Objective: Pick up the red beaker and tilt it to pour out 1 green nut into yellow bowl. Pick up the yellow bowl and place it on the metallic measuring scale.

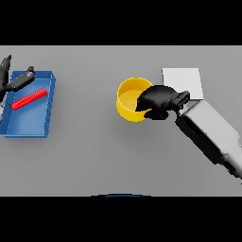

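The yellow bowl (128, 100) stands upright on the grey worktop (104, 151), slightly right of centre. Its interior faces up; no contents can be made out inside it.

The right hand (157, 100) is positioned at the bowl's right rim. The fingers curl over the rim and reach into the bowl, while the lower part of the hand sits against the outer wall, so the hand is clamped on the yellow bowl. The right arm (210, 134), white and grey, enters from the lower right and runs diagonally up to the hand.

The metallic measuring scale (184, 80) appears as a flat, pale square plate lying on the worktop just behind and to the right of the bowl. The right hand and wrist overlap its lower left corner in this view. The bowl is beside the scale, not on it.

A blue tray (28, 124) lies at the left side of the worktop, well apart from the bowl. The red beaker (30, 99) lies on its side inside the tray, in the upper half, tilted diagonally with its right end higher in the view.

The left hand (18, 81) shows at the upper left corner of the tray, above the beaker and not touching it. Its fingers are spread apart and extended; it holds nothing.
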